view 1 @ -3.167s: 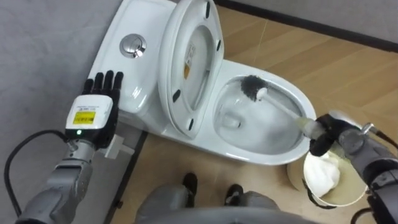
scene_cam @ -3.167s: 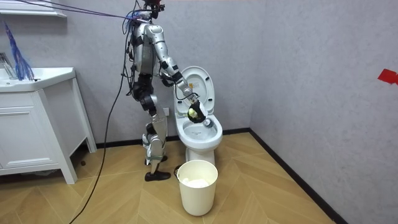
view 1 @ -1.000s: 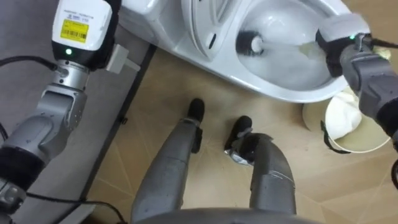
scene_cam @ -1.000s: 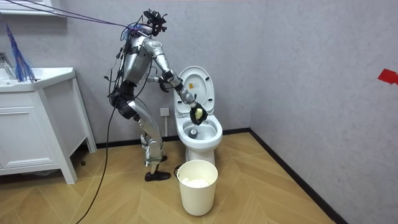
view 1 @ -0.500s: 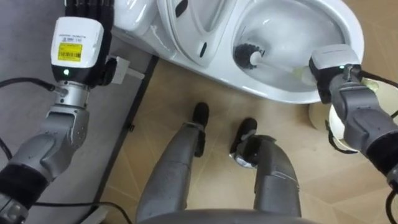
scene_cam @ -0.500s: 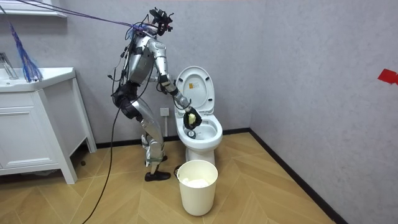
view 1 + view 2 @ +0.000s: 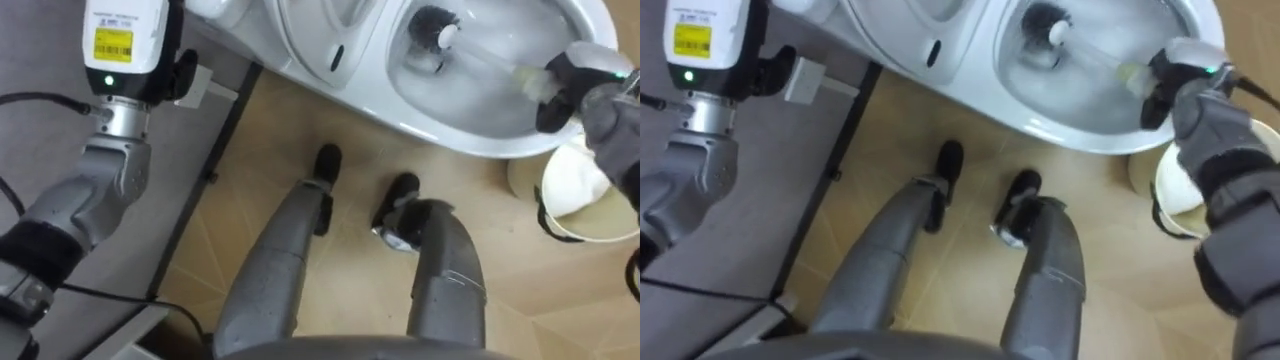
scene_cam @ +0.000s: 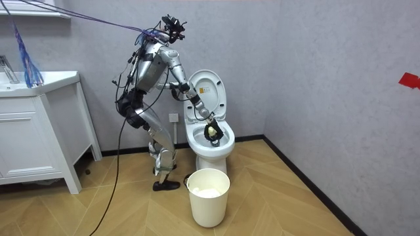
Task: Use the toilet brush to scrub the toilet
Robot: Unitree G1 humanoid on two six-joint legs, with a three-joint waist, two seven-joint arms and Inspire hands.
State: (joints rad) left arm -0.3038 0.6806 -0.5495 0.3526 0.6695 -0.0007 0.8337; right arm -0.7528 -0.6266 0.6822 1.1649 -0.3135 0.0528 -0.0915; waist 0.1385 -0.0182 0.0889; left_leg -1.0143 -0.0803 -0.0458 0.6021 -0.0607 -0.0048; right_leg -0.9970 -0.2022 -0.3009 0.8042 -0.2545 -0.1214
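The white toilet (image 7: 450,130) stands before me, its lid (image 8: 209,92) raised against the tank. A toilet brush with a black bristle head (image 7: 432,28) lies inside the bowl, its pale handle (image 7: 490,62) slanting right into my right hand (image 7: 572,85). That hand is shut on the handle above the bowl's right rim. My left hand (image 7: 125,40) is held up at the left beside the tank, its back with a yellow label toward me and its fingertips cut off by the top edge. In the room view I stand bent forward over the toilet (image 8: 211,149).
A cream bucket (image 7: 580,190) with something white in it stands on the wood floor by the bowl's right front. A small white wall fitting (image 7: 205,88) sits by my left hand. A white sink cabinet (image 8: 39,124) stands at the room view's left.
My right hand has swept the brush across the bowl, toward the room view's right, and the bristle head has moved with it. The eye view has shifted. My left hand stays raised.
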